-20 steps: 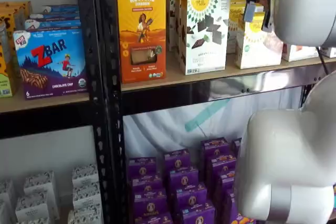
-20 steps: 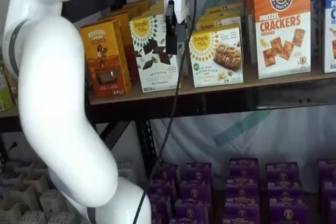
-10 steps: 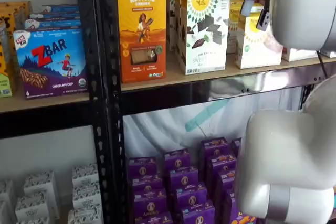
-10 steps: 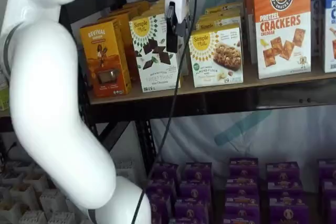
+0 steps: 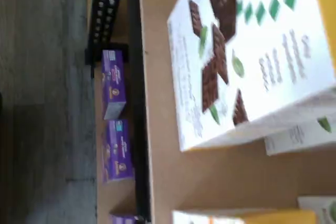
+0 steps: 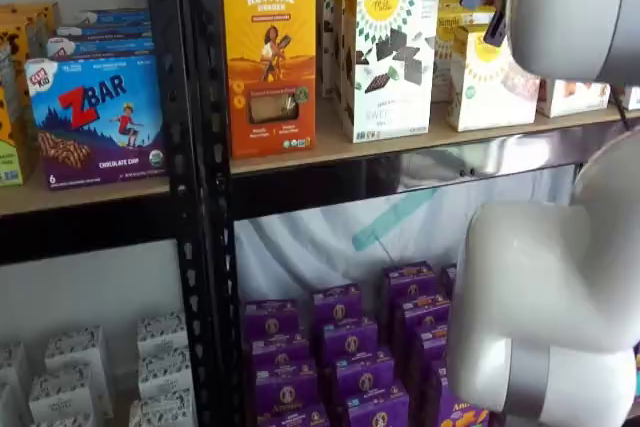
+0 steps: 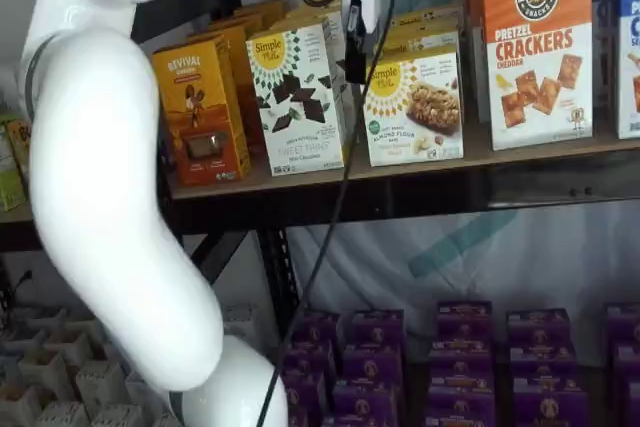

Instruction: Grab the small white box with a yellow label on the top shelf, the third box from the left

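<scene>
Up high, tool [image 7: 354, 42] beside small white box [image 7: 414, 107], top shelf [image 7: 520, 152], grip unclear

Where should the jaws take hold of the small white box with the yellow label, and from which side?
Probably across the narrow sides of the small white box, near its yellow top edge, coming from the front and above. It stands upright at the front of the top shelf, shorter than the chocolate box beside it, so its top is open. The gripper hangs just left of it.
</scene>
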{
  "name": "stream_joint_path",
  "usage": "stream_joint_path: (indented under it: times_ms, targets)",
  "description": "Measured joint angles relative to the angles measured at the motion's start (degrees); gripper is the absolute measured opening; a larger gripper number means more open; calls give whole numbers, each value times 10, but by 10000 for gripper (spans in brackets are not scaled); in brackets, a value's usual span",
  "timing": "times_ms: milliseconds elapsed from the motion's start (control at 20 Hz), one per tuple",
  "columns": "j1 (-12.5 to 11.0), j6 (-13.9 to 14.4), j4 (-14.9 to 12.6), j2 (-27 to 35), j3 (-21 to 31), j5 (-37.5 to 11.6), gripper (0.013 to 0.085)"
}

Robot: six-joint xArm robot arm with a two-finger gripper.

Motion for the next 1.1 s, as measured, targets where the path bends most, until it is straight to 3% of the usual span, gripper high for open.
stream_joint_path:
  times_ms: [400, 750, 1100]
  targets:
    - [13, -13, -48, 41, -8, -45, 850]
    - [32, 1, -92, 85, -52, 1, 850]
    - [55, 16, -127, 88, -46, -2, 850]
